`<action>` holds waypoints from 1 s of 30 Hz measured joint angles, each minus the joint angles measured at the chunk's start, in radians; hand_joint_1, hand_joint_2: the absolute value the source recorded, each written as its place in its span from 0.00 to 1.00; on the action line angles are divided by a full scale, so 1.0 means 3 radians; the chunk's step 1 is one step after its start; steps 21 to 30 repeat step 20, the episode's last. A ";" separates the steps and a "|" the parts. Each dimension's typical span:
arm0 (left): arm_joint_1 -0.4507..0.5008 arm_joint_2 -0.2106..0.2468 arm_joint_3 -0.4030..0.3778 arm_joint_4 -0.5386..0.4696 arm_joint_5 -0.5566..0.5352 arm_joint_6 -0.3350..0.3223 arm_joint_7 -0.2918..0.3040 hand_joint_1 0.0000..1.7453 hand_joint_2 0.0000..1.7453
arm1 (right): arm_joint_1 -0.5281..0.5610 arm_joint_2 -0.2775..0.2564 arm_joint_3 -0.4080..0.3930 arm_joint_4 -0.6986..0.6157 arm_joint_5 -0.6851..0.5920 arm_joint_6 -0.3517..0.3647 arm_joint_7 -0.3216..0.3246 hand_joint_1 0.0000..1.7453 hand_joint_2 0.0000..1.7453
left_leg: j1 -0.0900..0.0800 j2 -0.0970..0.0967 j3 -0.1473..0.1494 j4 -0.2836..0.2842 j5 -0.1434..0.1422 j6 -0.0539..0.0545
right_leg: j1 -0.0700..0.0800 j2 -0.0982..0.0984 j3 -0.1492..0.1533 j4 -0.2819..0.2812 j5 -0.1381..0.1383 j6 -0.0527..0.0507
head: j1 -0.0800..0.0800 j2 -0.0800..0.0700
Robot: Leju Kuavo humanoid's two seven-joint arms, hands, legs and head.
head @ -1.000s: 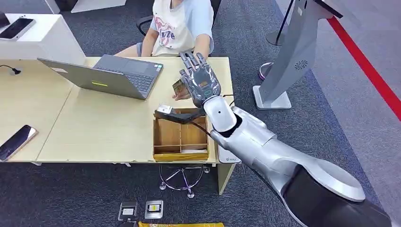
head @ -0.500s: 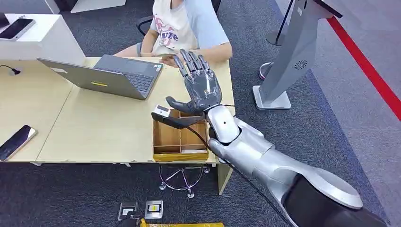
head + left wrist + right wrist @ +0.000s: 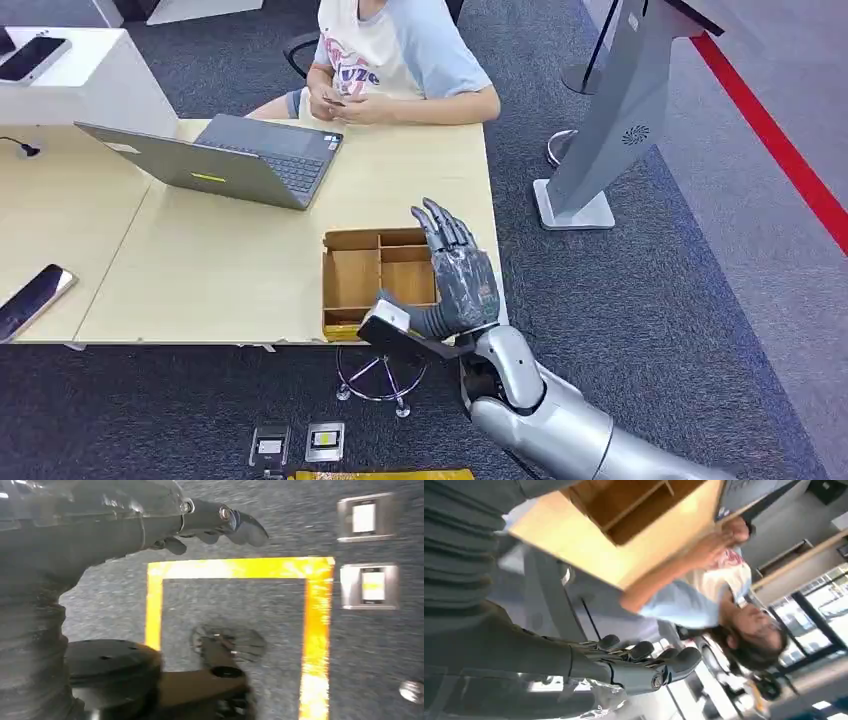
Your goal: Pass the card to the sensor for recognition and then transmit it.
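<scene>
Head view: my right hand (image 3: pixel 455 275) has come back from the person (image 3: pixel 400 60) with fingers spread and nothing in it; the card is passed on, I think.

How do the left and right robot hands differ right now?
Place: the right robot hand is raised at the near edge of the desk, beside the wooden tray. The left robot hand hangs over carpet marked with yellow tape.
Fingers: the right robot hand's are spread apart, while the left robot hand's lie closer together, stretched out.
Shared: both hold nothing.
</scene>
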 joint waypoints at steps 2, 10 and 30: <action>0.0023 0.0003 0.0013 -0.0019 0.0051 0.0011 0.0027 0.00 1.00 | 0.0240 -0.0010 -0.0144 -0.0072 -0.0689 -0.0085 -0.0155 0.00 1.00 | 0.0001 -0.0008 0.0001 0.0000 0.0000 0.0000 | 0.0001 -0.0008 0.0005 0.0000 -0.0001 0.0000 | 0.0005 0.0000; 0.0130 0.0025 0.0011 -0.0065 0.0209 0.0033 0.0090 0.00 1.00 | 0.0934 0.0009 -0.0608 -0.0194 -0.1232 -0.0138 -0.0689 0.00 0.00 | 0.0001 -0.0011 -0.0001 -0.0001 0.0001 0.0000 | 0.0001 -0.0012 0.0004 0.0000 -0.0001 0.0000 | 0.0004 -0.0001; 0.0139 0.0042 0.0008 -0.0090 0.0404 0.0042 0.0090 0.00 1.00 | 0.1204 0.0066 -0.1049 -0.0318 -0.1029 -0.0142 -0.0726 0.00 1.00 | 0.0000 -0.0011 0.0001 0.0000 0.0002 0.0001 | 0.0000 -0.0011 0.0005 0.0000 0.0000 0.0000 | 0.0004 0.0000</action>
